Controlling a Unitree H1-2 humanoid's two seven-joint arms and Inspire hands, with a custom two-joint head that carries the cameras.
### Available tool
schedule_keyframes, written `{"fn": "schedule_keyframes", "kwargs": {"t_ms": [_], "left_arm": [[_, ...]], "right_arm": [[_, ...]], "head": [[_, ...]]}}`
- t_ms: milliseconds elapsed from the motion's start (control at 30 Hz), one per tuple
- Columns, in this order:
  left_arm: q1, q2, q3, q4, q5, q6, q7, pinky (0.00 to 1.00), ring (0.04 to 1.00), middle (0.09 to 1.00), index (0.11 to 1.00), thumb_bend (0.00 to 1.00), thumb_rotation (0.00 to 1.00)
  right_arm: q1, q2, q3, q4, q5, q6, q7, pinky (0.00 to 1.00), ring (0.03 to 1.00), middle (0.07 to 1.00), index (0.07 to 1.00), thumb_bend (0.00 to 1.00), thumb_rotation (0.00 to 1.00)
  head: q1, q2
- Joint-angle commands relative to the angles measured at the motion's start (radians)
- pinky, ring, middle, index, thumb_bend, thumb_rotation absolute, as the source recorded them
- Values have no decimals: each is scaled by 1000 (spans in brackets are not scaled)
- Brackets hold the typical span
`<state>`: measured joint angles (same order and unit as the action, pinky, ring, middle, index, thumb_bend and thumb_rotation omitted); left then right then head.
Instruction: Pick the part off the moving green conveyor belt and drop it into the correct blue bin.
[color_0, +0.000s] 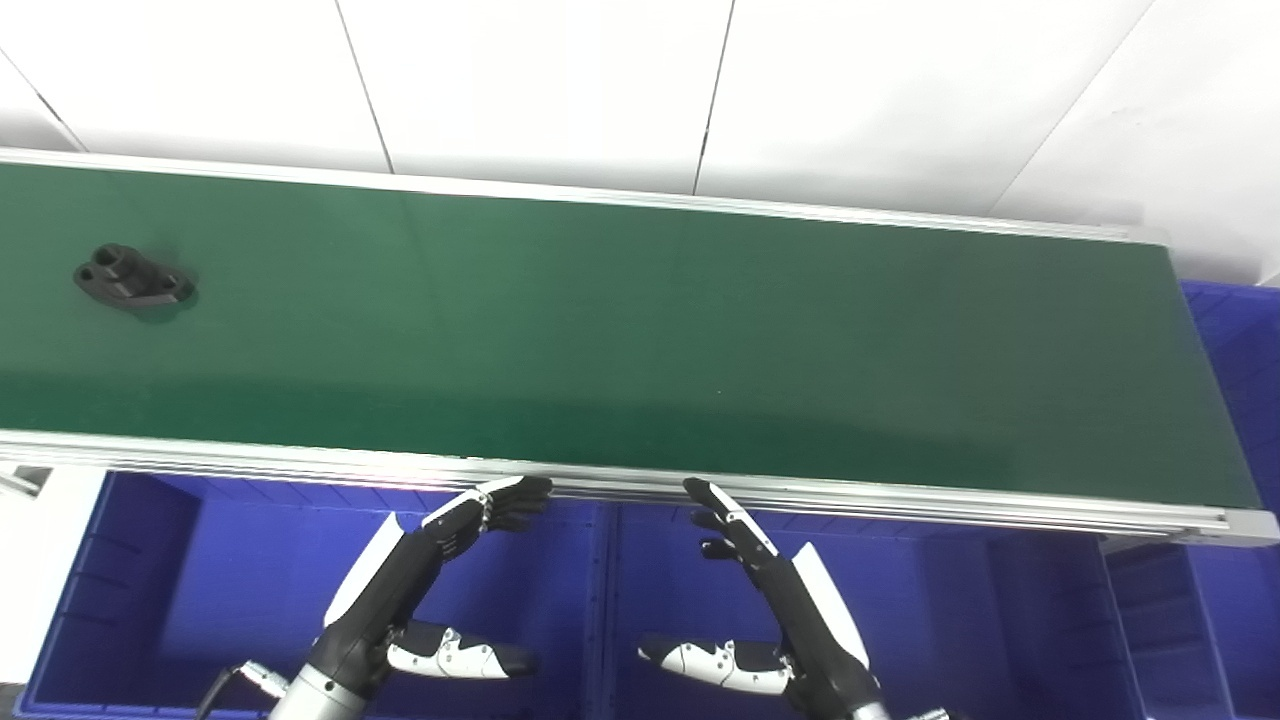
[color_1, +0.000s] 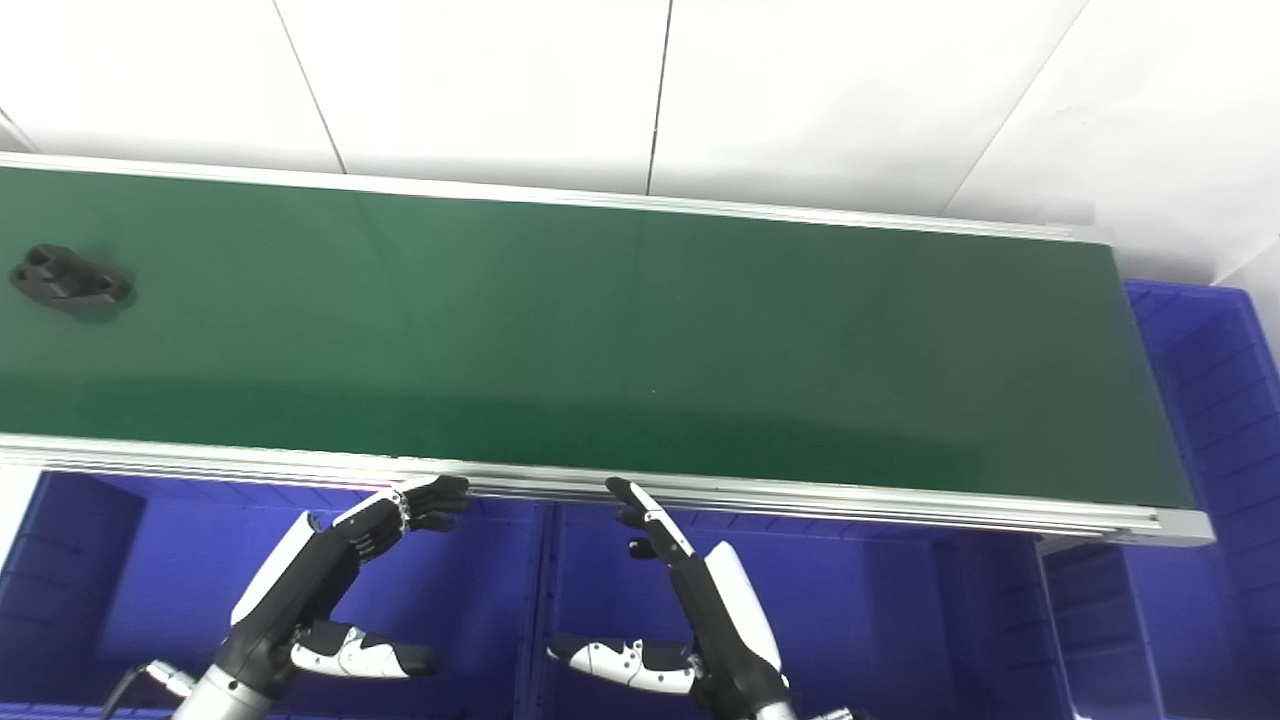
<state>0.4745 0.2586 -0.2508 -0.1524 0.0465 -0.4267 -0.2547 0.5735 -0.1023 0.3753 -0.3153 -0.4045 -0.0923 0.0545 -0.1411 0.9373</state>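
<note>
A black bracket-like part (color_0: 133, 279) lies on the green conveyor belt (color_0: 640, 340) at its far left. Both hands hover below the belt's near rail, over the blue bins, well to the right of the part. My left hand (color_0: 415, 585) is open, fingers stretched toward the rail and thumb out to the right. My right hand (color_0: 775, 600) mirrors it, open with its thumb pointing left. Neither holds anything.
Two blue bins sit below the near rail, one on the left (color_0: 200, 570) and one on the right (color_0: 950, 610), split by a divider. Another blue bin (color_0: 1240, 350) stands past the belt's right end. A white wall backs the belt.
</note>
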Motion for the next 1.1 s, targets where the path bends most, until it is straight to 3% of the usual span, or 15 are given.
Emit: {"fn": "schedule_keyframes", "kwargs": {"t_ms": [0, 733, 1067], "left_arm": [[-8, 13, 2, -10, -10, -37, -7, 742, 804, 827, 817, 844, 446], [-19, 3, 3, 19, -53, -43, -26, 765, 810, 825, 813, 735, 813], [-20, -1, 2, 31, -46, -43, -29, 773, 818, 833, 818, 761, 840]], "right_arm": [[1, 9, 5, -16, 0, -36, -13, 791, 881, 929, 928, 705, 308], [1, 9, 2, -15, 1, -34, -12, 789, 878, 930, 927, 695, 309], [1, 10, 0, -15, 2, -30, -13, 776, 872, 929, 926, 695, 301]], "head": [[0, -1], [1, -5], [5, -13]]}}
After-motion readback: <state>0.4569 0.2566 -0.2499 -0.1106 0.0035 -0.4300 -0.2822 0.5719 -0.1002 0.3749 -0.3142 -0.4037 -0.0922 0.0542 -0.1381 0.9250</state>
